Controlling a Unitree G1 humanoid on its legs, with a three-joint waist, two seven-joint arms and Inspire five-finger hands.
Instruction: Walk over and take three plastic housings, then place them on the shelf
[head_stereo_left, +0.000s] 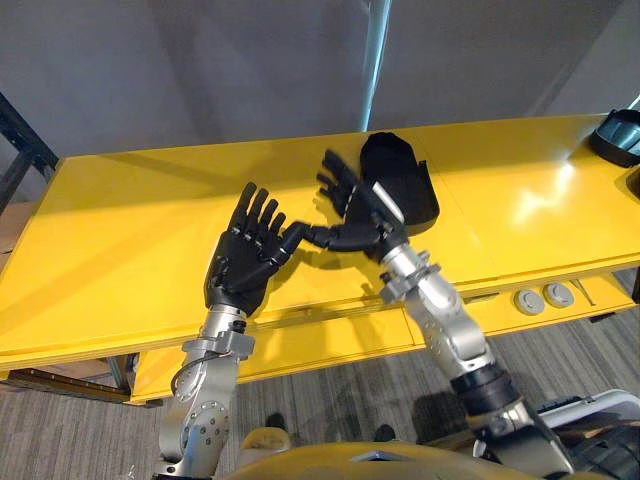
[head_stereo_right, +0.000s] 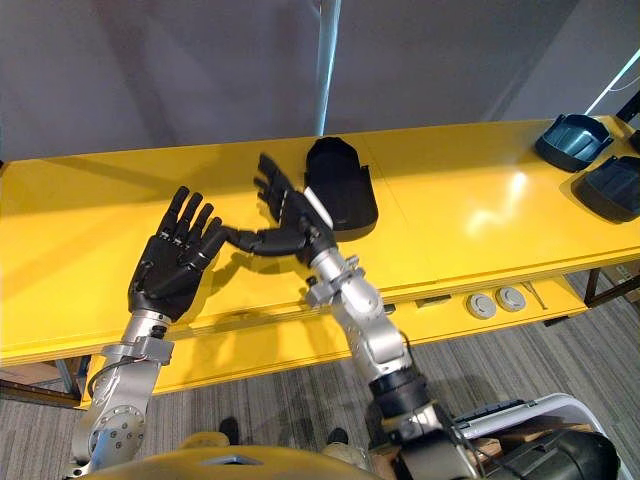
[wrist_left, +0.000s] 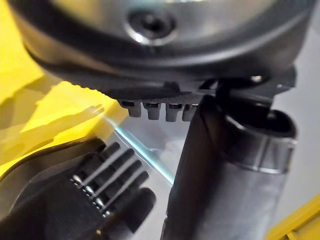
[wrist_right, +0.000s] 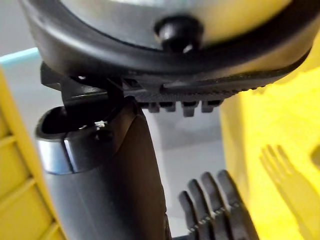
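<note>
Black plastic housing (head_stereo_left: 408, 178) lies on yellow table (head_stereo_left: 110, 230), long axis pointing away from robot — just beyond right hand (head_stereo_left: 366, 222), the nearer one. Both hands spread, empty; left hand (head_stereo_left: 243, 258) farther off.

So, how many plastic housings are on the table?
3: the middle housing lies beyond the right hand; the far housing and near housing sit at the right end of the table. Others may be hidden.
</note>
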